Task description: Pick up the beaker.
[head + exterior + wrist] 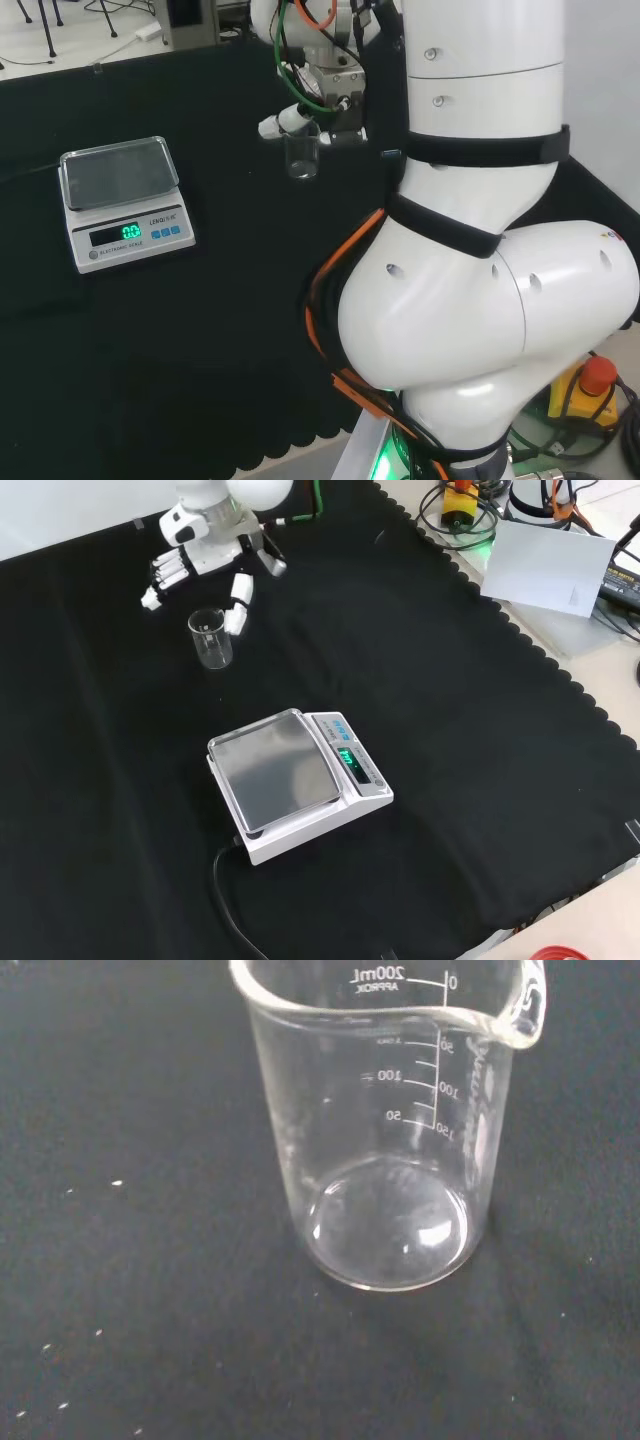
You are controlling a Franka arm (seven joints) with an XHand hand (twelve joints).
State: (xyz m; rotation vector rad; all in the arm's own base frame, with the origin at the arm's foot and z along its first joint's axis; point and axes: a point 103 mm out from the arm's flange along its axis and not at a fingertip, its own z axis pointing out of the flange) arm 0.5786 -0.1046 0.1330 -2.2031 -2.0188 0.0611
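A clear glass beaker [301,155] stands upright and empty on the black cloth. In the front view the beaker [211,638] is at the upper left, and the hand [205,542] hovers just beyond it. The fingers [163,572] spread out to the left of the beaker's rim, and the thumb [238,602] reaches down beside its right edge. I cannot tell whether the thumb touches the glass. Nothing is curled round the beaker, and the hand [322,92] is open. The wrist view has the beaker [385,1130] close up, with printed volume marks and a pouring lip.
A white electronic scale [295,780] with a steel pan sits in the middle of the cloth, its black cable [232,905] trailing toward the near edge. In the head view the scale [125,200] lies left of the beaker. The arm's white links [480,240] stand at the right.
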